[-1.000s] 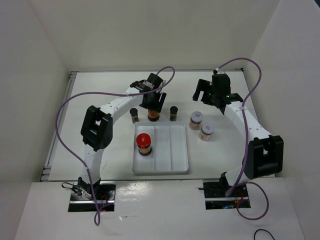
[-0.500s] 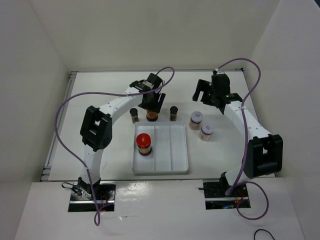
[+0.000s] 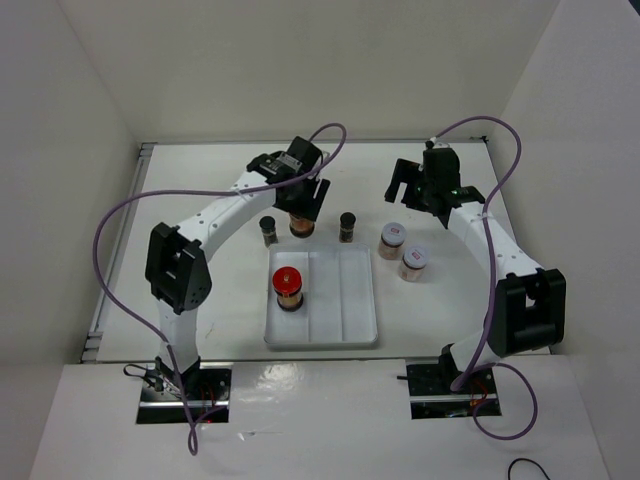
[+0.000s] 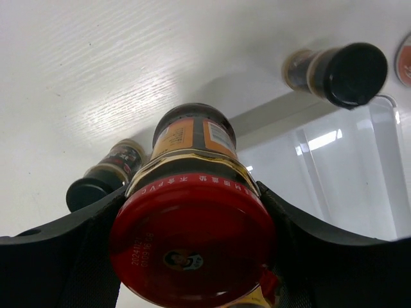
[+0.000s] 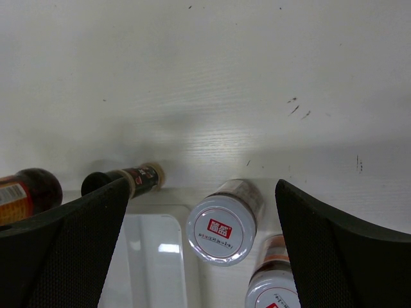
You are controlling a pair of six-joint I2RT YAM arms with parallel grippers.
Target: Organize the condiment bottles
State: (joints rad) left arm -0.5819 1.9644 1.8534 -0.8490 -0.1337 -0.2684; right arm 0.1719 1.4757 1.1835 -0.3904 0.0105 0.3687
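The left end effector (image 3: 302, 212) is squeezing a red-capped jar (image 4: 192, 218) by its top. I think it should be lifting straight up first, since one dark jar (image 3: 268, 231) is standing close on one side and another dark jar (image 3: 347, 226) on the other. The white tray (image 3: 345, 325) is lying just behind, toward the arm's base, with room beside the second red-capped jar (image 3: 288, 287). The right end effector (image 3: 410, 184) is hanging wide open and empty, well off to the side.

Six small upright condiment bottles (image 3: 287, 287)

You'll see a white three-section tray (image 3: 322, 300) lying flat on the white table (image 3: 370, 180), plain white walls (image 3: 300, 70) on three sides, and faint dark scuffs (image 5: 298, 109) on the tabletop.
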